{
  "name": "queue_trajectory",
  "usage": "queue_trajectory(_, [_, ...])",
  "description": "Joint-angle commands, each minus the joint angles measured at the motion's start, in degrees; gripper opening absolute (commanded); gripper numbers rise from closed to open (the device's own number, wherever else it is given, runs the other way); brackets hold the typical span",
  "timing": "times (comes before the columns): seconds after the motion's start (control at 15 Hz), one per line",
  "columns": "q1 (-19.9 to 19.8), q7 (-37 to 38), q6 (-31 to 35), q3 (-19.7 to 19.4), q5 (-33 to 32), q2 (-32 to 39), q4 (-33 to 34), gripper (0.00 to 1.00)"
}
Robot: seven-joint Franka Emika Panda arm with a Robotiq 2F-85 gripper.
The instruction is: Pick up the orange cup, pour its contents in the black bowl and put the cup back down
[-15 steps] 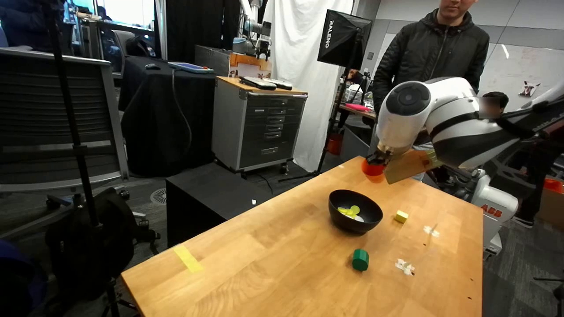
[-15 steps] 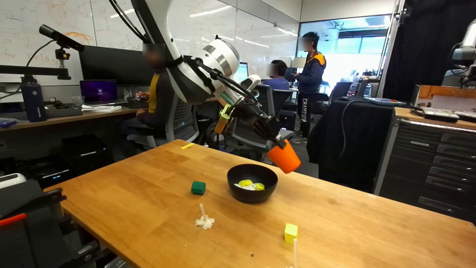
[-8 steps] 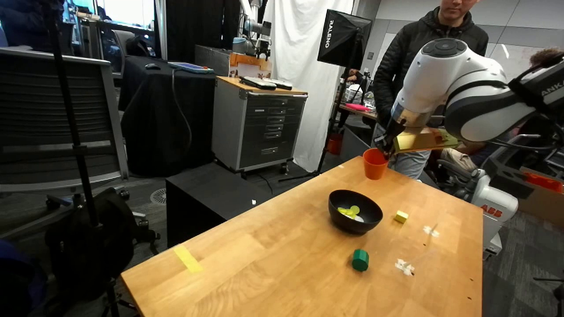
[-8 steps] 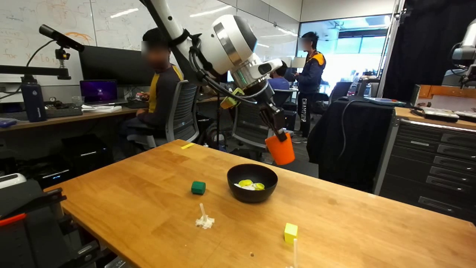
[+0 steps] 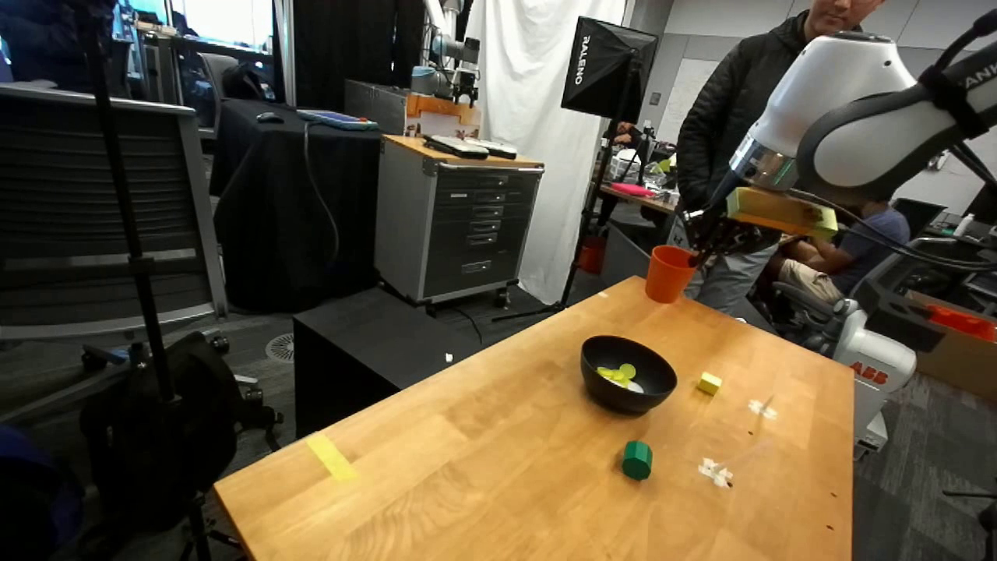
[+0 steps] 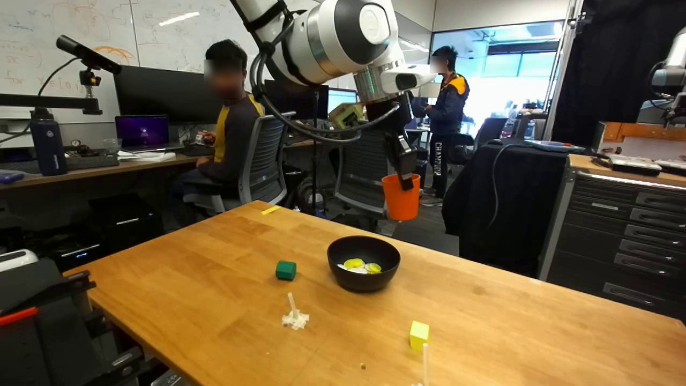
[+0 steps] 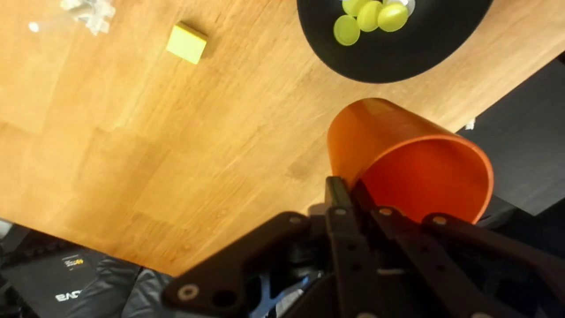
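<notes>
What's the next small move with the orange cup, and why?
I'd probably lower the cup toward the table beside the bowl. The gripper pinches the cup's wall, the cup hangs nearly upright in the air, and yellow pieces already lie in the bowl, so setting it down seems what's left.

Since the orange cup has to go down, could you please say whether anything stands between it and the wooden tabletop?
Possibly the black bowl, standing lower and close by: whether lowering the orange cup straight down clears it, I cannot tell. Nothing else visible does.
</notes>
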Motion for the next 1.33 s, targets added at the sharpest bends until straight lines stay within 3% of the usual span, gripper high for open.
queue_trajectory(0.0, [3.22, -11.07, 1.30, -3.54, 14.88, -3.39, -2.64, 0.01])
queue_trajectory(0.27, [4.58, -17.81, -0.01, -6.19, 27.42, -3.51, -1.48, 0.01])
queue_trajectory(0.6, [4.01, -20.47, -1.69, -9.50, 37.24, -2.28, 0.20, 0.01])
queue_trajectory(0.93, [4.69, -18.66, -1.81, -13.04, 40.08, -0.29, 1.06, 0.01])
queue_trajectory(1.27, [6.07, -15.61, 0.28, -15.68, 38.80, 4.42, 2.49, 0.01])
